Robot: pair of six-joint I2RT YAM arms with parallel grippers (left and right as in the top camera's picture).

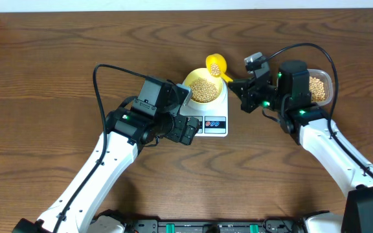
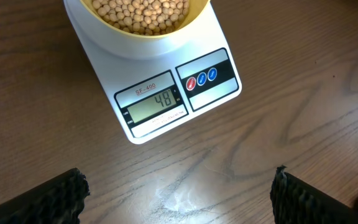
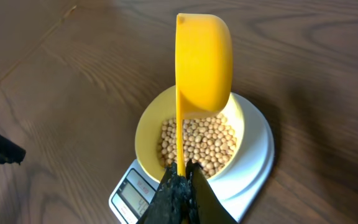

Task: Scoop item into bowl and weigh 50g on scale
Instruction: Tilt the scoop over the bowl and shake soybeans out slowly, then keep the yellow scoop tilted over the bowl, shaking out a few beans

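Now: R gripper (image 3: 180, 177) clamped on scoop (image 3: 204, 62) handle, scoop tipped over bowl (image 3: 143, 134); L gripper (image 2: 179, 196) wide open, empty; scale (image 2: 185, 99) reads 48.

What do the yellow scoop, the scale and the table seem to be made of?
The scoop: probably plastic, smooth uniform yellow, with a thin moulded wall.
The scale: likely plastic, white, slightly glossy, with rounded edges.
The table: wood or wood-look laminate, dark brown grain with a soft sheen; I cannot tell which.
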